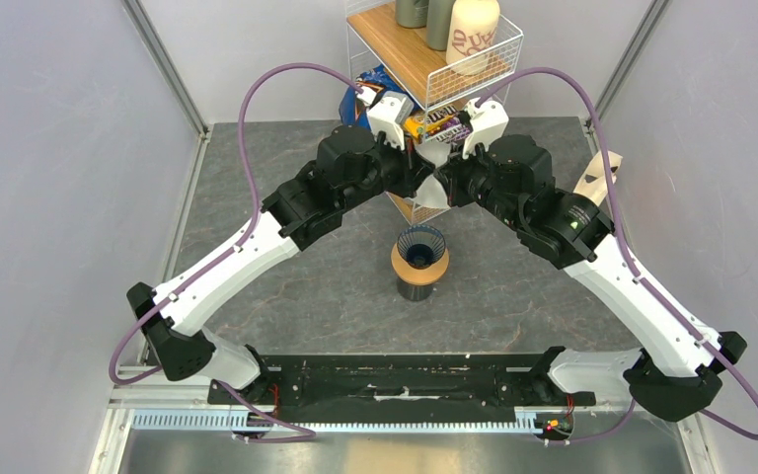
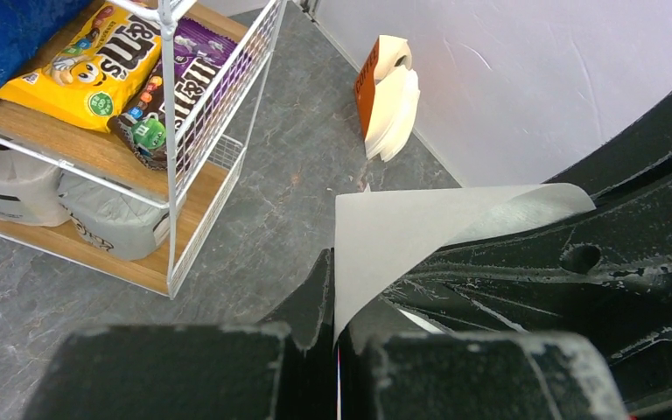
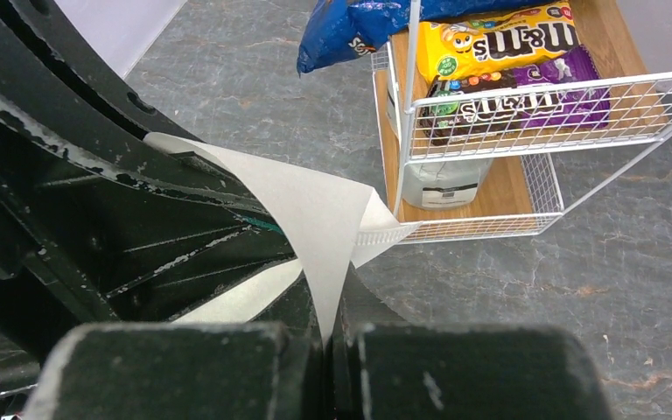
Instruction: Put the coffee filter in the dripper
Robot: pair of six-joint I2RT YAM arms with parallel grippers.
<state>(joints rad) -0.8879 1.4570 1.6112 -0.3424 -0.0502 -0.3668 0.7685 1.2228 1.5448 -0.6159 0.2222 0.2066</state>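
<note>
Starting nearest my bases, the dripper [image 1: 421,244] sits mouth up in a tan wooden ring [image 1: 419,265] on top of a dark cup [image 1: 416,289], out in the middle of the table [image 1: 286,286] with nothing in it yet. Just beyond it and higher, I hold the coffee filter [image 2: 402,236] in the air between my two wrists. My left gripper [image 2: 337,337] is clamped on one edge of the paper and my right gripper [image 3: 331,337] is clamped on another, so the sheet curls across from one to the other. I judge the step in hand to be opening the cone and bringing it back over the dripper. To do that well I should ease my wrists apart only enough to round the mouth, since thin paper pinched at two edges could tear or slip if I pull hard. Then I should draw both arms toward my bases together, set the point of the filter over the centre of the blue cone, and lower it straight. I should let go only once the paper rests against the ribbed walls, because the stack under it looks easy to knock. Farther off stands the wire rack [image 3: 455,87] with its candy bags [image 3: 490,39], close behind my fingers, so I must not swing backwards. Spare filters [image 2: 392,96] lean at the far right wall.
</note>
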